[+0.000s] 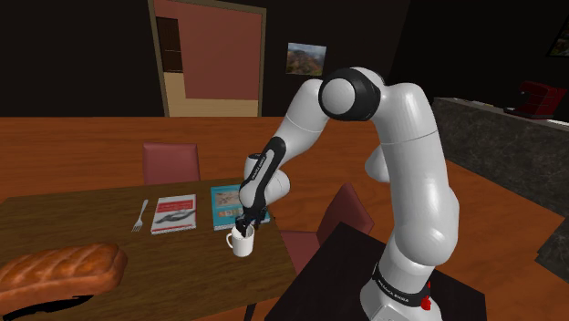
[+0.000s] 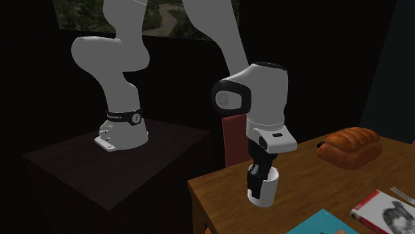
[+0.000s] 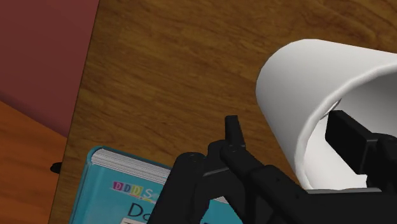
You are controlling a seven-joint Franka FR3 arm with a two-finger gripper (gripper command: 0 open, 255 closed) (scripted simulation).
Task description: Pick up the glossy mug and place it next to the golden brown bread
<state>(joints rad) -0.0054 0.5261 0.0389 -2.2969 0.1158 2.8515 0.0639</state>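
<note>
The spread claw straddles the white mug's rim mid-frame without gripping; grasping and carrying it to the lower-left bread remain.

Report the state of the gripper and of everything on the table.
gripper: open, one finger inside the mug, one outside.
white mug: upright on the table, not clasped.
bread: lying apart from the mug.
teal book: closed, flat.
red book: closed, flat.
fork: lying flat beside the red book.
</note>
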